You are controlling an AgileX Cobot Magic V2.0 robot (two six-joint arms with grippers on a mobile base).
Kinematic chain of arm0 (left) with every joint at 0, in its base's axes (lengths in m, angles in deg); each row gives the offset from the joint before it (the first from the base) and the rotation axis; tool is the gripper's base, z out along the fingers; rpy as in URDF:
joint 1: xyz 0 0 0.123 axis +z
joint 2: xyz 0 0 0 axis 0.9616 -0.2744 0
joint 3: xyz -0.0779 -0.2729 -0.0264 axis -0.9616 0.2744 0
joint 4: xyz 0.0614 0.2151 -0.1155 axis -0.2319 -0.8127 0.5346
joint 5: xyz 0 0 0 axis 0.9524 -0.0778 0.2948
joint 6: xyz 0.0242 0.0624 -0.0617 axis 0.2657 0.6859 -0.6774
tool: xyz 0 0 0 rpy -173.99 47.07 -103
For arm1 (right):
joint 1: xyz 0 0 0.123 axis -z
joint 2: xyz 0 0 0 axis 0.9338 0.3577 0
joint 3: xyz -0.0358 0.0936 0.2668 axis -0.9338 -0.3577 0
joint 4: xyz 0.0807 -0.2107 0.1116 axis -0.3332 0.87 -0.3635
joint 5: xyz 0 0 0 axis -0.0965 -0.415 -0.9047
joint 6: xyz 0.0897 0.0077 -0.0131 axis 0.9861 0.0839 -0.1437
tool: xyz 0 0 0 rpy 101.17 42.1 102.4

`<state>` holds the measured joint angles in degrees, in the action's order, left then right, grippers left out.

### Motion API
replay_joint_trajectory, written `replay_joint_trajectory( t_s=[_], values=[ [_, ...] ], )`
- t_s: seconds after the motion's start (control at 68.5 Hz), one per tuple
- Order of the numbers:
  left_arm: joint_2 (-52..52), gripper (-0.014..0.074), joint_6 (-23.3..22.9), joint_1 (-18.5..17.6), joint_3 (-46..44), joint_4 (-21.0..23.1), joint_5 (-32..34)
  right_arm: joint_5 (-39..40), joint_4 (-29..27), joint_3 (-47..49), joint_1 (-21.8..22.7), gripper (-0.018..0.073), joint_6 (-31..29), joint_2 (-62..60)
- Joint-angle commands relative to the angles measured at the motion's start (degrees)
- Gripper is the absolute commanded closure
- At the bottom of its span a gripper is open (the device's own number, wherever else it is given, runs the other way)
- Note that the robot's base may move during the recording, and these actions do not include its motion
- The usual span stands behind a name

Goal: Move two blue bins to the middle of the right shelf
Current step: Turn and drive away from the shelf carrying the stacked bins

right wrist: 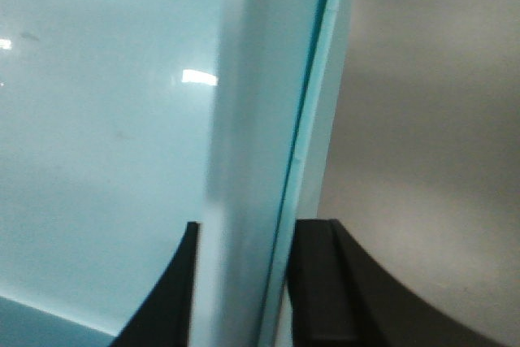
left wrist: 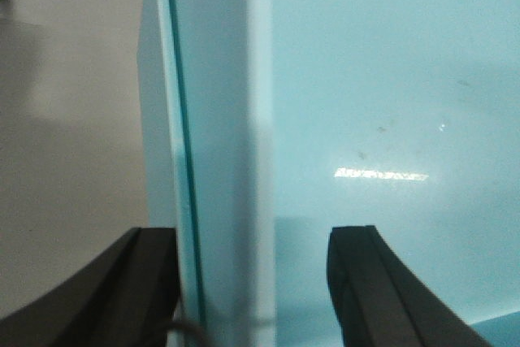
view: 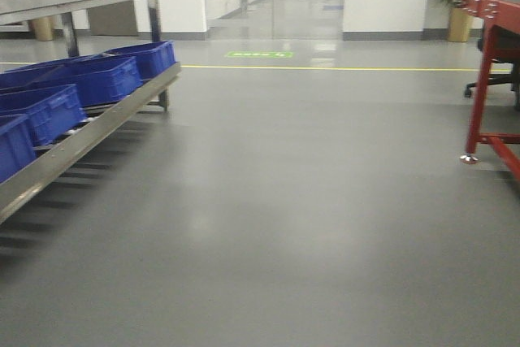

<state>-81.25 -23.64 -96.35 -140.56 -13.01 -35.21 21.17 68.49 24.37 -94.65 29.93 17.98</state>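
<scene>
Pale-blue bin (left wrist: 390, 103), blurred and cropped

Gleaming smooth and glossy grey across the floor (view: 284, 201), mirroring the lights in soft patches. Showing bare brushed metal along the shelf (view: 97, 123), dull in sheen. Looking like hard blue plastic in the shelf bins (view: 110, 79), with sides moulded in a fine ribbed grid. Wearing glossy red paint over the table's frame and its metal legs. Reading as smooth, glossy pale plastic in the held bin (left wrist: 390, 103), catching bright glints and carrying faint dark scuffs. Appearing matt black, rubber-like, on the fingers (left wrist: 370, 290) of the left hand (left wrist: 253, 237) and right hand (right wrist: 248, 229).
</scene>
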Motion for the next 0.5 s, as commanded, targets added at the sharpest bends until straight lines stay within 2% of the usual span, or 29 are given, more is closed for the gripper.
replay_joint_trajectory(
  t_s=[0.0, 0.482],
  values=[
    [1.0, 0.0707, 2.3, -0.2, -0.9, 1.1, 3.9, 4.9, 0.1, 1.1, 0.2, 0.0713, -0.8, -0.8],
    [1.0, 0.0707, 2.3, -0.2, -0.9, 1.1, 3.9, 4.9, 0.1, 1.1, 0.2, 0.0713, -0.8, -0.8]
  ],
)
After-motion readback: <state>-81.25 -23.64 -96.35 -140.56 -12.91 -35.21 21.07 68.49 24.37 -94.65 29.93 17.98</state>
